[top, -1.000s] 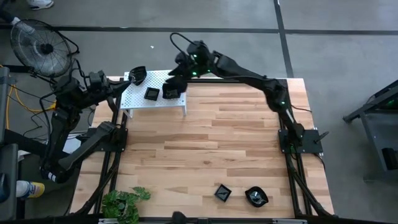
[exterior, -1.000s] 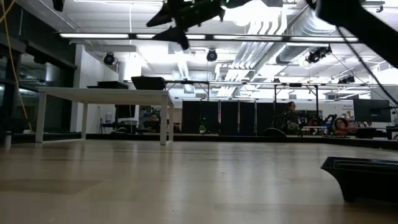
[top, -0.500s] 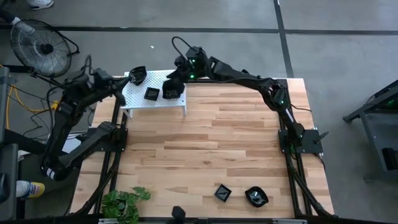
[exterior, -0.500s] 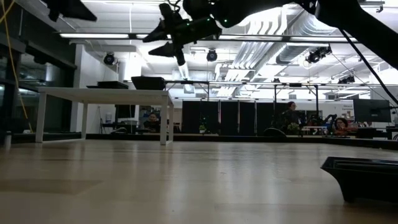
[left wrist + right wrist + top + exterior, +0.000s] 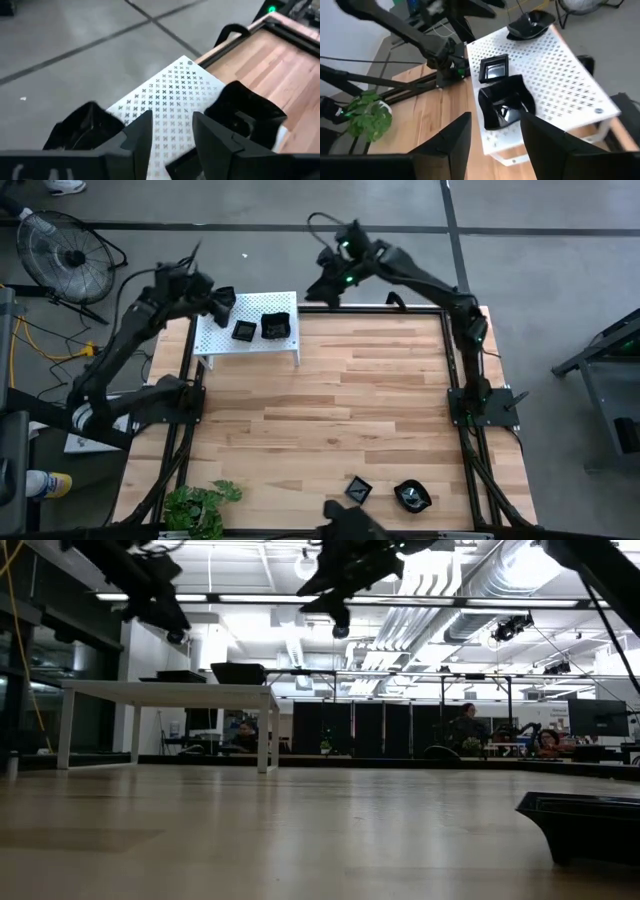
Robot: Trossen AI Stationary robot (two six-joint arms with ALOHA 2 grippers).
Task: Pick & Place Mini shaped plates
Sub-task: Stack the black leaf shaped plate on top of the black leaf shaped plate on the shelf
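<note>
A white perforated shelf point(image 5: 252, 340) stands at the table's far left and carries three black mini shaped plates: one on its far left corner point(image 5: 226, 302), a small square one point(image 5: 243, 330) and a bigger one point(image 5: 276, 326). My left gripper point(image 5: 207, 294) hovers open above the shelf's far left corner. The corner plate point(image 5: 82, 127) lies just beside its fingers, with bare shelf point(image 5: 170, 100) between them. My right gripper point(image 5: 326, 280) hangs open beyond the shelf's right end with nothing between its fingers point(image 5: 492, 140). Two more plates point(image 5: 358, 489) point(image 5: 412, 497) lie near the front edge.
A green plant point(image 5: 200, 505) sits at the table's near left corner. A fan point(image 5: 60, 255) stands on the floor beyond the left arm. Bare wooden tabletop point(image 5: 350, 410) stretches between the shelf and the front plates.
My right gripper has drawn back from above the bigger plate on the shelf toward the table's right and far edge; that plate stays on the shelf. My left gripper has swung down and toward the far edge, ending over the shelf's far left corner.
</note>
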